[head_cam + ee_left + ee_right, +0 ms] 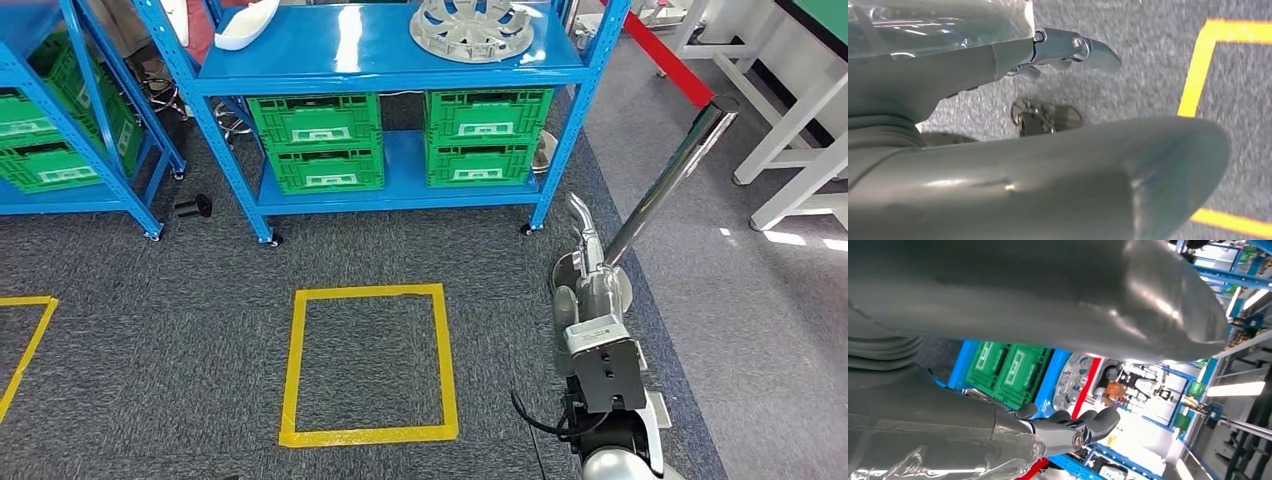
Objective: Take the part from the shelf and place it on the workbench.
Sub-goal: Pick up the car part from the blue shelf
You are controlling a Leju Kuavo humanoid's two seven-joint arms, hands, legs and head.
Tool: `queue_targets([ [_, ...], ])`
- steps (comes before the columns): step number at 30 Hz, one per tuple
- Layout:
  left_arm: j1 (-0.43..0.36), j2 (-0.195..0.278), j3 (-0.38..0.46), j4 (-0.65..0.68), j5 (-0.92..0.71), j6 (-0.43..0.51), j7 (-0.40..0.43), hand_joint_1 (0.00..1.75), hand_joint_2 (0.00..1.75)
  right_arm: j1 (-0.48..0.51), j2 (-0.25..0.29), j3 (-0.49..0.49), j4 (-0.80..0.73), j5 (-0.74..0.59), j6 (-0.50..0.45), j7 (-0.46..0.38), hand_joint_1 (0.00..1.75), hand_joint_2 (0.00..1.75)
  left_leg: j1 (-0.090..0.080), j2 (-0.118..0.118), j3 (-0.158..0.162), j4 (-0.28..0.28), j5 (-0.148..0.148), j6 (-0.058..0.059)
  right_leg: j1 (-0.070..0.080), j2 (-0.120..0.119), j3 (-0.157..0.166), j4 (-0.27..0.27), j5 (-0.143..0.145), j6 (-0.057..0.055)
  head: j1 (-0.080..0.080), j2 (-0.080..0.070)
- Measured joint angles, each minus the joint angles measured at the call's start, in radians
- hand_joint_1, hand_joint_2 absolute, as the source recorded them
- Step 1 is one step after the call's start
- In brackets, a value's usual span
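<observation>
Round grey part [472, 27] lies flat on shelf [380, 45] top, far ahead of right hand [583, 232]; right hand nearer, holds nothing, fingers apart; left hand [1068, 47] empty too

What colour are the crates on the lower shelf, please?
Green, with white labels; the crates show best in the head view.

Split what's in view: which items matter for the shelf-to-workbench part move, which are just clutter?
Job:
- grey round slotted part on the blue shelf top
- right hand, empty, well above the floor
- left hand, empty

Lying about:
- green crates on the lower shelf
- white curved piece
- yellow tape square
- red barrier belt
</observation>
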Motion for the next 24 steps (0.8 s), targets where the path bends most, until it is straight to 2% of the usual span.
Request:
queue_targets([
  [1, 0.0, 0.0, 0.0, 0.0, 0.0, -0.001, 0.001, 0.0, 0.0, 0.002, 0.0, 0.0, 0.0, 0.0, 0.0, 0.0, 0.0, 0.0, 0.0, 0.0, 0.002, 0.0, -0.003, 0.002, -0.001, 0.0, -0.035, 0.055, -0.013, 0.002, 0.003, 0.0],
  [2, 0.001, 0.0, 0.0, 0.0, 0.0, -0.001, 0.001, 0.0, 0.0, 0.004, 0.0, 0.0, 0.001, 0.0, 0.0, 0.0, 0.0, 0.0, -0.001, 0.0, 0.006, 0.001, -0.007, 0.002, -0.001, 0.0, -0.059, 0.083, -0.008, 0.003, 0.006, 0.0],
  [3, 0.002, 0.0, 0.0, 0.0, 0.0, -0.001, 0.002, 0.0, 0.0, 0.005, 0.0, 0.0, 0.002, 0.0, 0.0, 0.0, 0.0, 0.0, -0.001, 0.0, 0.012, 0.001, -0.012, 0.001, -0.001, 0.0, -0.065, 0.077, 0.015, 0.003, 0.009, 0.0],
  [5, 0.003, 0.0, -0.001, 0.0, 0.001, -0.001, 0.002, 0.0, 0.0, 0.005, 0.0, 0.0, 0.003, 0.0, 0.0, -0.001, 0.0, 0.0, -0.001, -0.002, 0.029, 0.002, -0.026, -0.003, -0.001, -0.001, -0.028, -0.03, 0.098, -0.001, 0.016, 0.0],
  [6, 0.002, 0.0, -0.001, 0.0, 0.001, -0.002, 0.002, 0.0, 0.0, 0.005, 0.0, 0.0, 0.003, 0.0, 0.0, -0.001, 0.0, 0.0, -0.003, -0.002, 0.035, 0.002, -0.033, -0.008, 0.0, -0.001, -0.003, -0.088, 0.127, -0.005, 0.019, 0.0],
  [7, 0.002, 0.0, -0.001, 0.0, 0.001, -0.002, 0.002, 0.0, 0.0, 0.004, 0.0, 0.0, 0.003, 0.0, 0.0, -0.001, 0.0, 0.0, -0.004, -0.002, 0.037, 0.003, -0.04, -0.013, 0.002, -0.001, 0.018, -0.133, 0.139, -0.01, 0.022, 0.0],
  [8, 0.001, 0.0, -0.002, 0.0, 0.001, -0.003, 0.003, 0.0, 0.0, 0.003, 0.0, 0.0, 0.003, 0.001, 0.0, -0.001, 0.0, 0.0, -0.005, -0.002, 0.038, 0.003, -0.045, -0.018, 0.004, 0.0, 0.029, -0.156, 0.137, -0.016, 0.022, 0.0],
  [11, -0.001, 0.0, -0.003, 0.0, 0.002, -0.005, 0.002, 0.0, 0.0, 0.005, 0.001, 0.0, 0.003, 0.001, 0.0, -0.001, 0.0, 0.0, -0.005, 0.001, 0.045, 0.0, -0.056, -0.036, 0.003, 0.004, 0.042, -0.171, 0.119, -0.032, 0.018, 0.0],
  [13, -0.003, 0.001, -0.004, -0.001, 0.002, -0.006, 0.002, 0.0, 0.0, 0.005, 0.002, 0.0, 0.003, 0.002, 0.0, -0.002, 0.0, 0.0, -0.004, 0.002, 0.031, 0.045, -0.08, -0.048, -0.002, 0.002, 0.061, -0.182, 0.113, -0.044, 0.01, 0.0],
  [14, -0.004, 0.001, -0.004, -0.001, 0.002, -0.006, 0.002, 0.0, 0.0, 0.004, 0.003, 0.0, 0.003, 0.002, 0.0, -0.002, 0.0, 0.0, -0.003, 0.002, 0.004, 0.099, -0.1, -0.052, -0.003, 0.0, 0.071, -0.185, 0.108, -0.048, 0.004, 0.0],
  [16, -0.002, 0.001, -0.005, -0.001, 0.002, -0.006, 0.003, 0.0, 0.0, 0.004, 0.003, 0.001, 0.003, 0.002, 0.0, -0.002, 0.0, 0.0, -0.001, 0.002, -0.076, 0.232, -0.138, -0.058, -0.003, -0.001, 0.088, -0.186, 0.095, -0.052, -0.005, 0.0],
  [17, 0.001, 0.001, -0.006, -0.001, 0.002, -0.006, 0.003, 0.0, 0.0, 0.005, 0.004, 0.001, 0.003, 0.002, 0.0, -0.002, 0.0, 0.0, -0.001, 0.002, -0.108, 0.272, -0.136, -0.059, -0.003, 0.0, 0.097, -0.186, 0.086, -0.052, -0.008, 0.0],
  [18, 0.003, 0.002, -0.006, -0.001, 0.002, -0.006, 0.003, 0.0, 0.0, 0.006, 0.004, 0.001, 0.003, 0.002, 0.0, -0.002, 0.0, 0.0, -0.001, 0.002, -0.124, 0.278, -0.114, -0.058, -0.003, 0.002, 0.108, -0.185, 0.077, -0.051, -0.01, 0.0],
  [19, 0.004, 0.002, -0.006, -0.001, 0.002, -0.006, 0.003, 0.0, 0.0, 0.006, 0.004, 0.001, 0.003, 0.002, 0.0, -0.002, 0.0, 0.0, -0.001, 0.002, -0.123, 0.247, -0.072, -0.056, -0.003, 0.003, 0.122, -0.184, 0.068, -0.05, -0.012, 0.0],
  [20, 0.004, 0.002, -0.006, -0.001, 0.002, -0.006, 0.003, 0.0, 0.0, 0.006, 0.005, 0.001, 0.003, 0.002, 0.0, -0.002, 0.0, 0.0, -0.001, 0.002, -0.11, 0.19, -0.02, -0.052, -0.003, 0.005, 0.136, -0.184, 0.058, -0.047, -0.014, 0.0],
  [21, 0.005, 0.003, -0.007, 0.0, 0.002, -0.006, 0.003, 0.0, 0.0, 0.005, 0.005, 0.002, 0.003, 0.002, 0.0, -0.002, 0.0, 0.0, -0.003, 0.002, -0.095, 0.14, 0.02, -0.047, -0.001, 0.005, 0.147, -0.183, 0.048, -0.043, -0.016, 0.0],
  [22, 0.005, 0.003, -0.007, 0.0, 0.002, -0.006, 0.003, 0.0, 0.0, 0.004, 0.006, 0.002, 0.003, 0.001, 0.0, -0.001, 0.0, 0.0, -0.006, 0.002, -0.08, 0.098, 0.045, -0.041, 0.0, 0.007, 0.154, -0.183, 0.041, -0.038, -0.018, 0.0],
  [23, 0.004, 0.003, -0.007, 0.0, 0.002, -0.007, 0.003, 0.0, 0.0, 0.003, 0.006, 0.002, 0.003, 0.001, 0.0, 0.0, 0.0, 0.0, -0.008, 0.002, -0.07, 0.073, 0.052, -0.035, 0.0, 0.008, 0.155, -0.183, 0.037, -0.033, -0.019, 0.0],
  [24, 0.005, 0.003, -0.007, 0.001, 0.002, -0.007, 0.003, 0.0, 0.0, 0.002, 0.006, 0.002, 0.003, 0.001, 0.0, 0.001, 0.0, 0.0, -0.011, 0.002, -0.066, 0.067, 0.044, -0.029, 0.001, 0.008, 0.153, -0.184, 0.035, -0.028, -0.02, 0.0],
])
